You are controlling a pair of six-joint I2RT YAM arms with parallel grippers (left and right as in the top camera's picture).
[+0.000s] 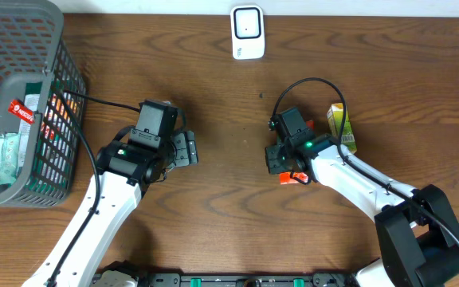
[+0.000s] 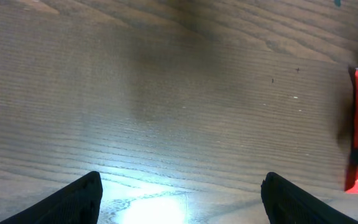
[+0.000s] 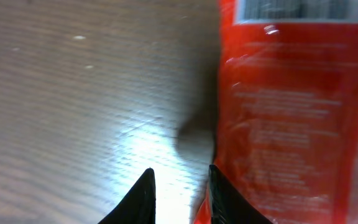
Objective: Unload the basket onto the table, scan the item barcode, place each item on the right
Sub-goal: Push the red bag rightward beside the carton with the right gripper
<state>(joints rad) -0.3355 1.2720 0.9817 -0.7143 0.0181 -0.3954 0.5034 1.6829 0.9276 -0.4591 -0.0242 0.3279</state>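
Red packet (image 3: 291,112) lies flat on the tabletop (image 1: 213,96) beneath the right gripper (image 3: 179,193), whose narrow-set fingers sit right at the packet's left edge. Whether they actually pinch the film I cannot tell. To do this well, the grip should bite a firm margin of that edge and stay clear of the white printed panel (image 3: 297,9) (blurred, probably the barcode). Once lifted, that panel wants turning squarely toward the white scanner (image 1: 247,32), which stands well apart at the far side. The left gripper (image 2: 182,180) hangs spread wide over bare wood, holding nothing, with the packet off to its right.
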